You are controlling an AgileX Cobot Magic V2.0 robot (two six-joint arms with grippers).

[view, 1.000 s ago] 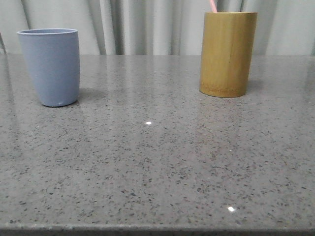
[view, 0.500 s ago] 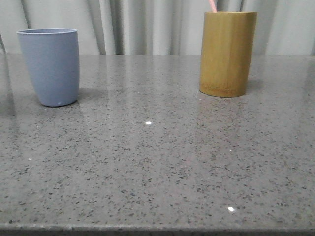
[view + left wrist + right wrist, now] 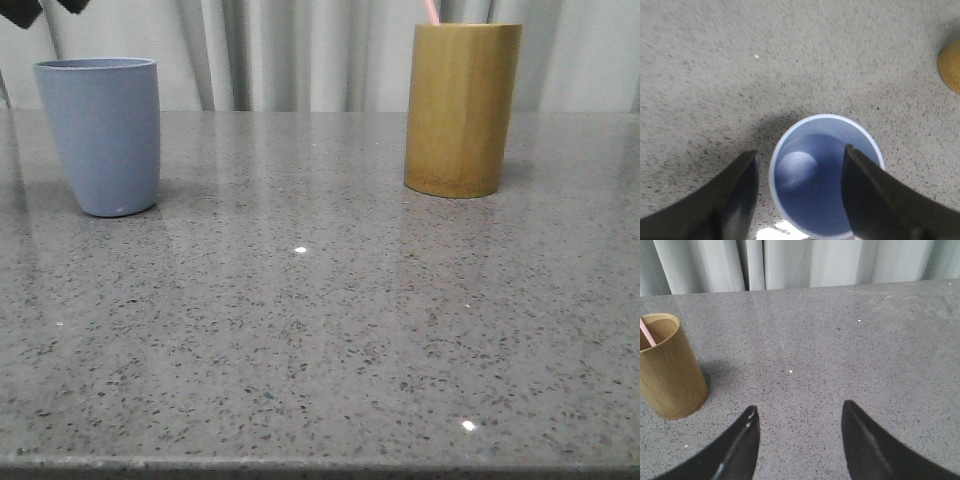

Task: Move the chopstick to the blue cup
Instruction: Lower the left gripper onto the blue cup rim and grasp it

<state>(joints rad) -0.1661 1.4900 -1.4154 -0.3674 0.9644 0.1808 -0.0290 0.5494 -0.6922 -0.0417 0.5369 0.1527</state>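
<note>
The blue cup stands upright at the table's left. From above in the left wrist view, the blue cup is empty. My left gripper hangs open over it, one finger above the rim's inside and the other beyond the rim. Its dark fingertips just show above the cup in the front view. One pink chopstick pokes out of the bamboo holder at the back right. In the right wrist view the chopstick leans inside the holder. My right gripper is open and empty, off to the holder's side above bare table.
Grey speckled stone tabletop runs between the two cups. Pale curtains hang behind the table's far edge. An edge of the bamboo holder shows in the left wrist view.
My left gripper's fingertips have come into the front view at the top left, above the blue cup. Cup, holder and chopstick have not moved.
</note>
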